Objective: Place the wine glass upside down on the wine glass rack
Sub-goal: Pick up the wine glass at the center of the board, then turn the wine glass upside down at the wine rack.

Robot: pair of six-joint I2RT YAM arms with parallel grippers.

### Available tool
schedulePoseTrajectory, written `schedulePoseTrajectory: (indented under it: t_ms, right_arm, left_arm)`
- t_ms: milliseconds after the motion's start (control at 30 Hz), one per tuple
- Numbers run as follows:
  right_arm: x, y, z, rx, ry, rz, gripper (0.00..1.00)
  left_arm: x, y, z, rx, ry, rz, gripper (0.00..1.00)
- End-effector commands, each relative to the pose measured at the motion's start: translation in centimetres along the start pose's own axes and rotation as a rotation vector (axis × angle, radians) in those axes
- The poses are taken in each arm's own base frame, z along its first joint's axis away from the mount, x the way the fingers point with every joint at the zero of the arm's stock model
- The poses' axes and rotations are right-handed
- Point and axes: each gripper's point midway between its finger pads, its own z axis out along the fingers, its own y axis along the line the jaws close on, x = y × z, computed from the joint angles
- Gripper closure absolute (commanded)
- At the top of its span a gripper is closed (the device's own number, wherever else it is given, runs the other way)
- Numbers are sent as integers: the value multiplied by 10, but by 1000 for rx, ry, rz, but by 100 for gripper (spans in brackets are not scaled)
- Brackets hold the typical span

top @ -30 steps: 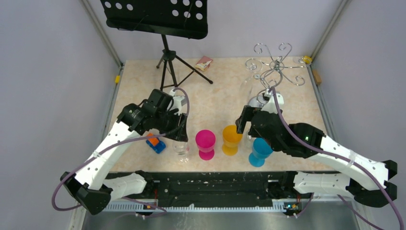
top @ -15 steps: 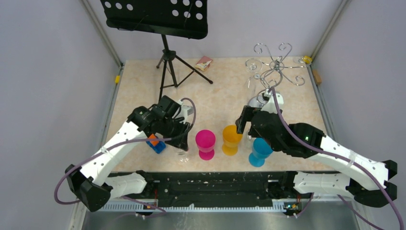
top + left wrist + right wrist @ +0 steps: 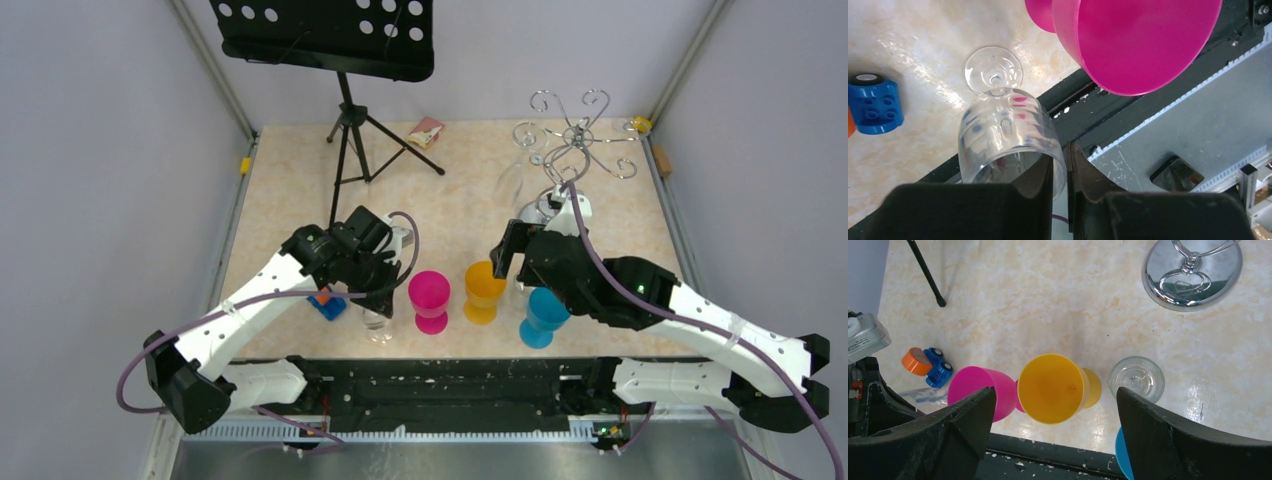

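Leftward in the overhead view, the left arm has swung down and to the right, bringing the left gripper (image 3: 381, 296) over the wine glass (image 3: 377, 322), which stands upright at the lower middle of the table, just left of the pink cup (image 3: 430, 295). Only the left wrist view shows the grip: the two dark fingers (image 3: 1040, 182) are drawn nearly together, pinching the glass wall at the rim, with a blue toy block (image 3: 873, 105) at the left edge. The wine glass rack (image 3: 575, 140) stands at the upper right, well apart from the glass. Its round mirror base (image 3: 1192, 272) is plain only in the right wrist view, where the right gripper (image 3: 1056, 390) is spread wide above the yellow cup (image 3: 1053, 388), holding nothing.
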Motion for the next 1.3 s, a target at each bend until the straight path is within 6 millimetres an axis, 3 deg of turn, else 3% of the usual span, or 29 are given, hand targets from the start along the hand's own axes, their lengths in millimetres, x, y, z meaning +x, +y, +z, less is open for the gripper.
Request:
schedulePoseTrajectory:
  t_ms: [0,133,333,633,867,1067,1167,1267]
  right_arm:
    - [-11,8,-2,-26,-23,19,8]
    - [-10,7,-2,-22,-21,17,8]
    - [-12,9,-1,-31,-26,21,8]
    - [-11,17,1,-51,-18,16,8]
    - [-10,22,2,-73,-12,21,8]
    - [-11,34,3,-119,-15,33,8]
    - [-11,40,4,-141,-16,40,8]
    - [-12,47,4,-171,-18,45,8]
  left_arm:
    - [-2,7,3,-50,-6,7,89]
    - [-2,12,2,-75,-11,7,99]
    - [-5,10,-4,-80,-27,7,100]
    - [-28,15,-45,-178,-139,18,100]
    - [-55,13,-92,-207,-363,19,100]
    - [-77,-2,-146,-149,-631,46,100]
    - [-83,-17,-173,-72,-754,53,100]
    - [-84,-50,-196,111,-854,107,100]
